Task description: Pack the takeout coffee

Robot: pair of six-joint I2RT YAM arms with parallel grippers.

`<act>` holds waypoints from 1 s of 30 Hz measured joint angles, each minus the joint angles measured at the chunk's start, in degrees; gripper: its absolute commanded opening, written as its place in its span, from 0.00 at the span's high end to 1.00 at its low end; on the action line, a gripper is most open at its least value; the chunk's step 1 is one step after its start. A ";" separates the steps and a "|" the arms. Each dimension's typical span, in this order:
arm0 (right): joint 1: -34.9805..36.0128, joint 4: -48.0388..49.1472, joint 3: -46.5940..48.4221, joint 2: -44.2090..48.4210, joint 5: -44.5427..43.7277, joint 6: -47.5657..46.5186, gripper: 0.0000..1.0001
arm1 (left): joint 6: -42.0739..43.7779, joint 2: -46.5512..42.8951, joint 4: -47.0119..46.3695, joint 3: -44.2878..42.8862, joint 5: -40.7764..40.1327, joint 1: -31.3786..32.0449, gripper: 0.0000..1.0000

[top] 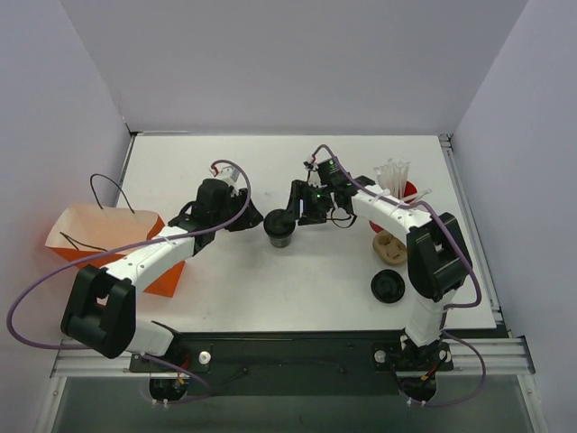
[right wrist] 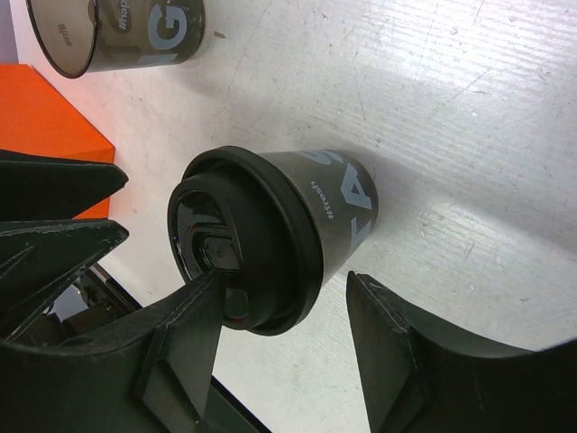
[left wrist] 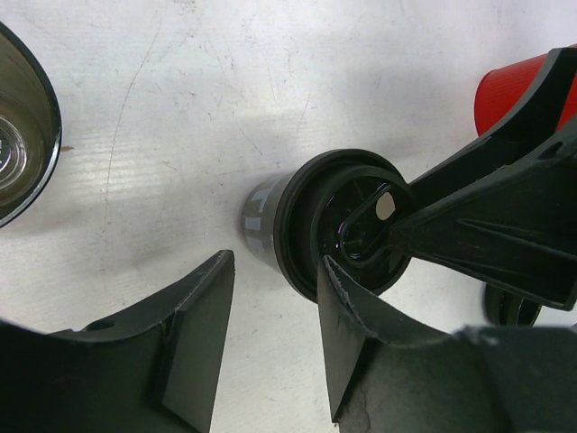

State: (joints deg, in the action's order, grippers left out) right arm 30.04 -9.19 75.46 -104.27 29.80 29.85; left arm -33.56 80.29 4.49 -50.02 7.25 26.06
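Observation:
The takeout coffee [top: 280,227] is a small dark cup with a black round lid, standing upright mid-table. It also shows in the left wrist view [left wrist: 347,221] and the right wrist view [right wrist: 270,234]. My right gripper [top: 296,215] is open at the cup's top [right wrist: 284,280]; one finger [right wrist: 180,334] lies over the lid's edge and the other [right wrist: 397,352] stands apart beside the cup. My left gripper [top: 252,218] is open and empty [left wrist: 275,262] just left of the cup, with one fingertip [left wrist: 347,298] close to the lid rim.
An orange paper bag [top: 108,236] lies at the table's left edge. A lidless see-through cup [right wrist: 117,32] stands near the left gripper. A red cup [top: 401,189] with white sticks, a tan object [top: 389,245] and a flat black lid disc [top: 390,287] are on the right.

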 measured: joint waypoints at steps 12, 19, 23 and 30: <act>-1.53 -0.22 -0.04 1.62 -0.02 0.02 0.53 | 2.38 2.12 -0.39 -3.82 2.08 -0.02 0.48; -1.97 -0.02 -0.59 2.05 0.28 0.02 0.53 | 3.13 4.39 -0.94 -3.82 4.74 1.33 0.45; -2.27 0.42 -1.73 2.05 0.72 0.04 0.55 | 3.85 5.46 -2.16 -3.82 6.27 2.03 0.43; -2.32 1.29 -2.10 2.05 1.53 0.00 0.55 | 4.31 6.71 -4.22 -3.80 7.17 2.08 0.39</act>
State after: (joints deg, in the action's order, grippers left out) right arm 27.73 -7.90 73.36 -102.21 31.33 29.85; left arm -29.26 87.00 0.27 -53.82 14.41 28.14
